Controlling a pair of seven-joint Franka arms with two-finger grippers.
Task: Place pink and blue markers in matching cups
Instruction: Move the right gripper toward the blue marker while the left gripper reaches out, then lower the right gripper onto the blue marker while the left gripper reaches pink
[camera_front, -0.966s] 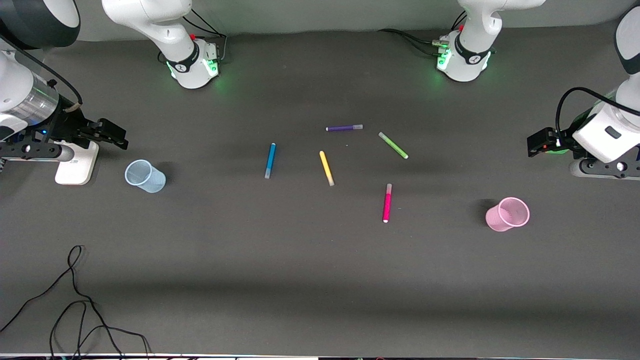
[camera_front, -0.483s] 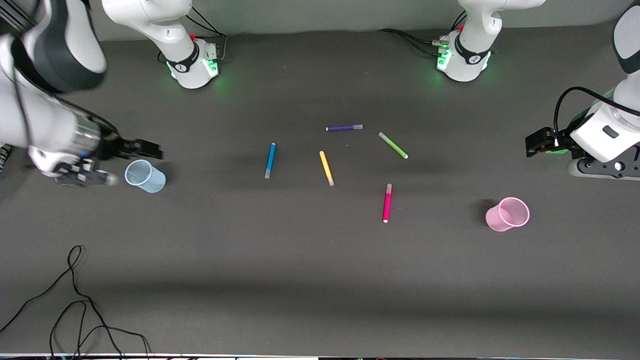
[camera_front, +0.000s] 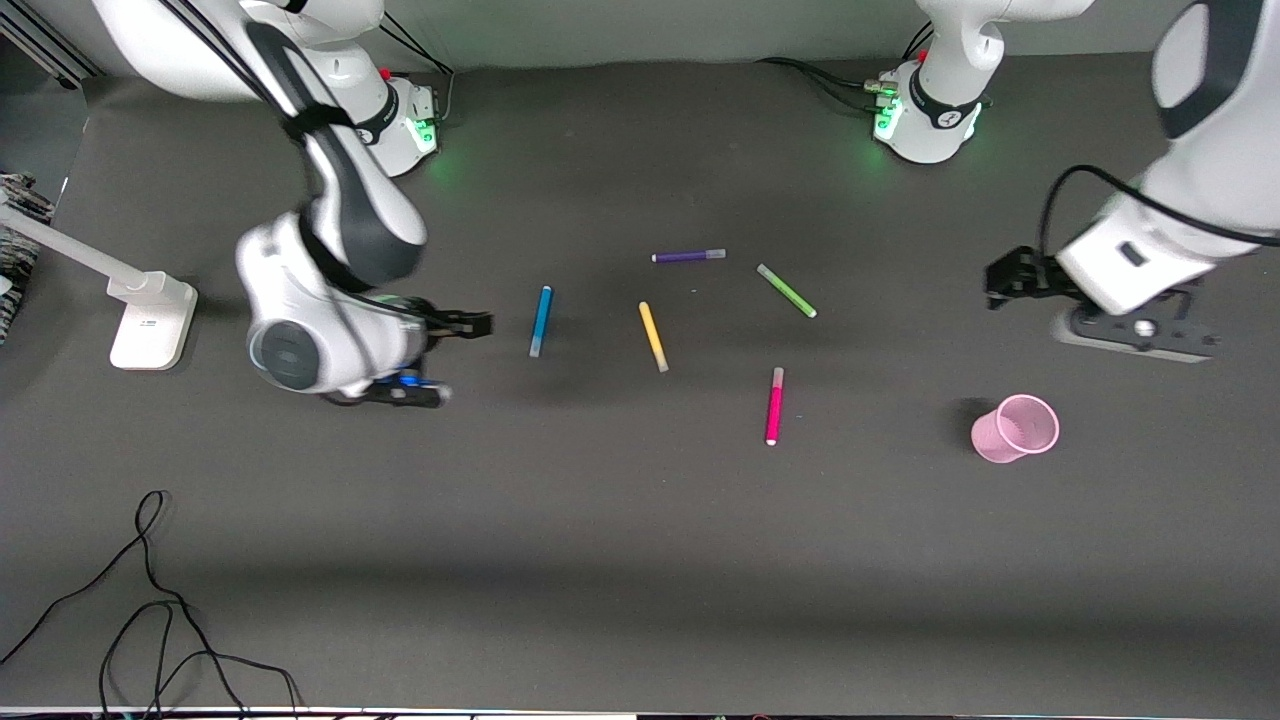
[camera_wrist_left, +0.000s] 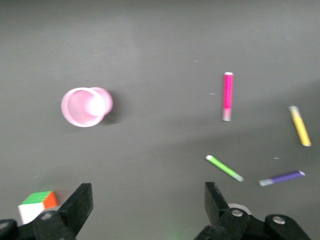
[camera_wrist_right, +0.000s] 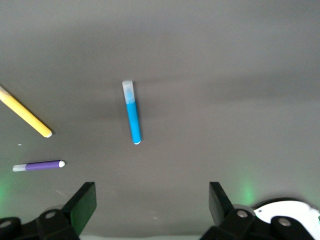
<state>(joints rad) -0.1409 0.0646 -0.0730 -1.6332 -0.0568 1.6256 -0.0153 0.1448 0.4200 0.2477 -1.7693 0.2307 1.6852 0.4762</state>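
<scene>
To lift the blue marker cleanly, the right gripper (fingers apart, empty) should straddle its middle crosswise, while the left gripper, also spread, waits near the pink cup.

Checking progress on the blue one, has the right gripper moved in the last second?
Yes. The right gripper has swung toward the table's middle, now beside the blue marker.

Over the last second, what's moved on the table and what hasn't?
The right gripper swung from the table's end, past where the blue cup stood, to beside the blue marker, open; its arm now hides that cup. The left gripper edged inward, open. The pink marker, pink cup and other pens stayed put.
</scene>
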